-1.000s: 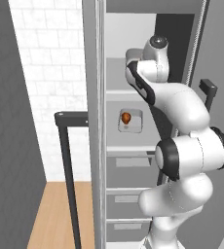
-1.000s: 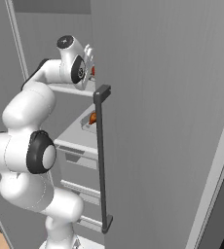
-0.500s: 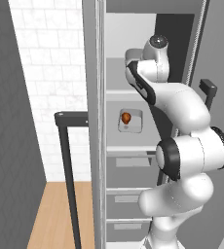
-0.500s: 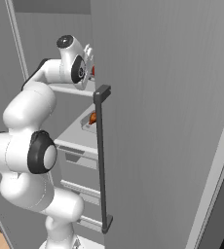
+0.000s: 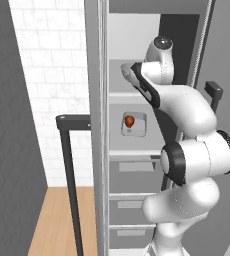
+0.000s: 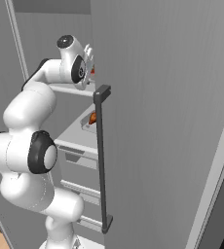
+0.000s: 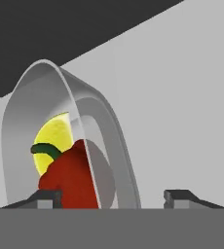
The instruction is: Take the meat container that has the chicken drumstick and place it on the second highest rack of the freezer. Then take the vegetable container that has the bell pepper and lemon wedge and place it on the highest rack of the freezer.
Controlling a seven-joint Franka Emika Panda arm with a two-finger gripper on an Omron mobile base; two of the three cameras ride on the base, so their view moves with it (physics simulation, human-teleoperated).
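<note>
The gripper (image 7: 114,197) stands wide open, its fingertips (image 7: 46,197) flanking the vegetable container (image 7: 111,146) without clamping it; inside sit the bell pepper (image 7: 70,182) and, at eleven o'clock behind it, the lemon wedge (image 7: 55,133); one shelf lower lies the chicken drumstick (image 5: 129,120).

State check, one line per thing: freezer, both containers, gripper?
freezer: door open.
meat container: on the second highest rack, chicken drumstick inside.
vegetable container: holds bell pepper and lemon wedge, its rim between the fingertips.
gripper: open, fingertips apart.
</note>
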